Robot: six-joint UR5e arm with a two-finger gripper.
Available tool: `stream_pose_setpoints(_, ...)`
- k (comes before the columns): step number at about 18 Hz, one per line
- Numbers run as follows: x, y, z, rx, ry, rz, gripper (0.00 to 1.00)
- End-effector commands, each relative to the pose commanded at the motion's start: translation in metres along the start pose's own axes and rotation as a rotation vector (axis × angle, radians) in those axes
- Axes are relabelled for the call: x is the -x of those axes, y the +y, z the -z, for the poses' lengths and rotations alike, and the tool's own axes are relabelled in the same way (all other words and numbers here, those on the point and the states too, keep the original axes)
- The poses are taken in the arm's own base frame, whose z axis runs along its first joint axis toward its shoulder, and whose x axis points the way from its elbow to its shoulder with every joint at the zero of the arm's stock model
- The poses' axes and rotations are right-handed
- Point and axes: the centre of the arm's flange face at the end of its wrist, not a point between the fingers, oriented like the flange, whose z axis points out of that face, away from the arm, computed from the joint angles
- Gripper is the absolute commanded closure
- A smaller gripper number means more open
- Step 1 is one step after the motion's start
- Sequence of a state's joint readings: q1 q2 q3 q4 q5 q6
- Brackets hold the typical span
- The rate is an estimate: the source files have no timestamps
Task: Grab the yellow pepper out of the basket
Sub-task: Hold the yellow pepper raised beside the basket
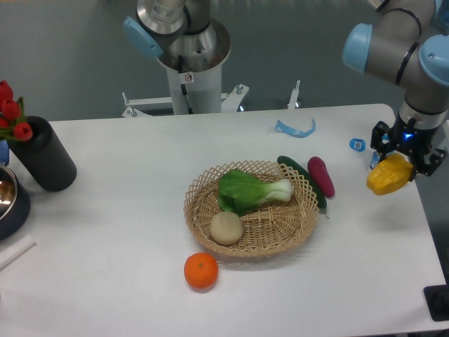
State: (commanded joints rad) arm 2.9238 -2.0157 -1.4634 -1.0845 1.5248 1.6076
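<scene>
My gripper (393,168) is clamped on the pepper (389,175), holding it above the table's (112,232) right edge, well apart from the basket (280,232). In the basket lie a bok choy (247,190) and a beige ball (226,227); an orange (200,271) sits just outside it.

Hand (400,163) gripping yellow pepper (390,175) (well right of the basket (250,209)), above the table's edge
</scene>
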Motion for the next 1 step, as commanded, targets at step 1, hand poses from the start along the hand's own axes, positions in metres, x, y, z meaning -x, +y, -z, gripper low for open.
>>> stream_pose_setpoints(1,-0.0005,0.0001,0.0004,0.001,0.000,0.002,0.37)
